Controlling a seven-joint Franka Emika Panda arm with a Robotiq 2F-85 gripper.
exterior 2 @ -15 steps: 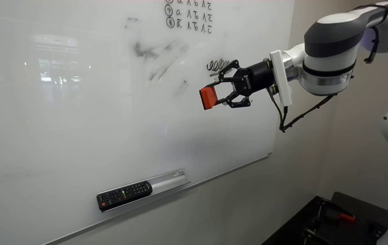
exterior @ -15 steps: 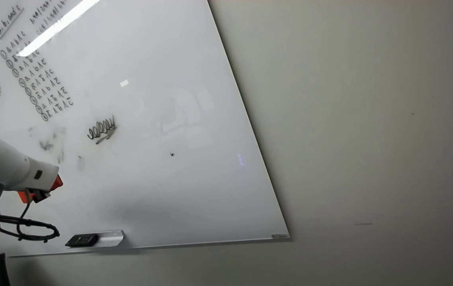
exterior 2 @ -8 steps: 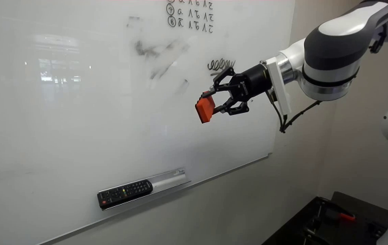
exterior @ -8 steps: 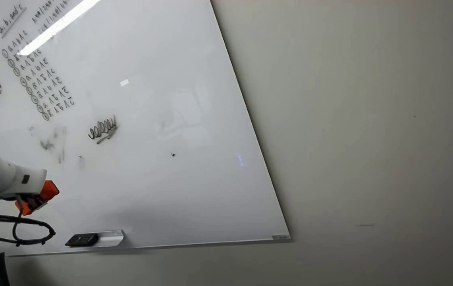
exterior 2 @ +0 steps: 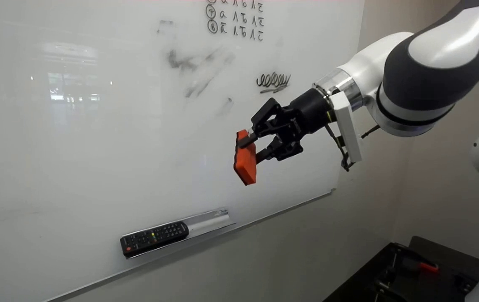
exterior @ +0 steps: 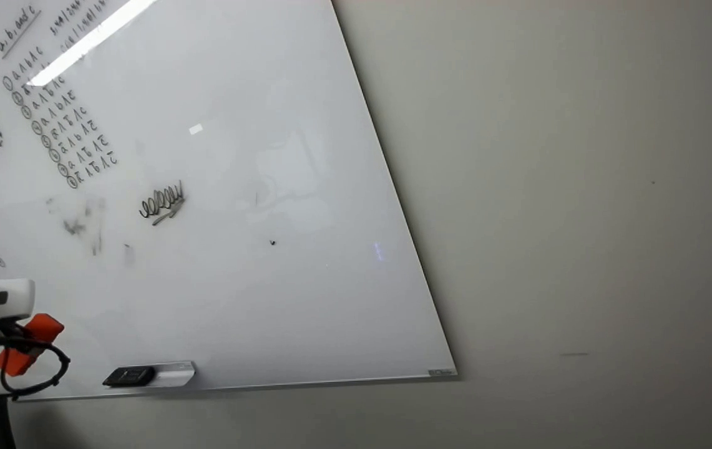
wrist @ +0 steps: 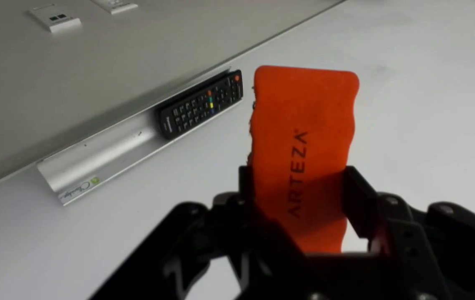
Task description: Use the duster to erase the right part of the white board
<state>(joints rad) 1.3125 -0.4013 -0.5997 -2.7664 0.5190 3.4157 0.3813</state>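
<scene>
The orange-red duster [wrist: 304, 108], lettered on its back, is pinched at both sides by my gripper [wrist: 299, 183]. In an exterior view the gripper [exterior 2: 251, 150] points down-left and the duster [exterior 2: 245, 167] hangs tilted in front of the white board [exterior 2: 117, 159]. Whether it touches the board I cannot tell. Cables partly cover the duster [exterior: 43, 327] in an exterior view. On the white board [exterior: 256, 93] are a handwritten list [exterior: 59, 118], a black scribble [exterior: 163, 202], grey smudges [exterior: 73, 227] and a small dark mark [exterior: 273, 242].
Below the duster, a metal tray [exterior 2: 210, 224] juts from the board's lower edge, with a black remote [exterior 2: 155, 238] lying in it. Plain wall [exterior: 549, 187] borders the board. Switch plates [wrist: 56, 17] show on the wall. A dark table [exterior 2: 449, 251] stands near the robot's base.
The gripper has gone down and leftward in both exterior views, carrying the duster, which has also turned to a steeper tilt. The writing and smudges look the same.
</scene>
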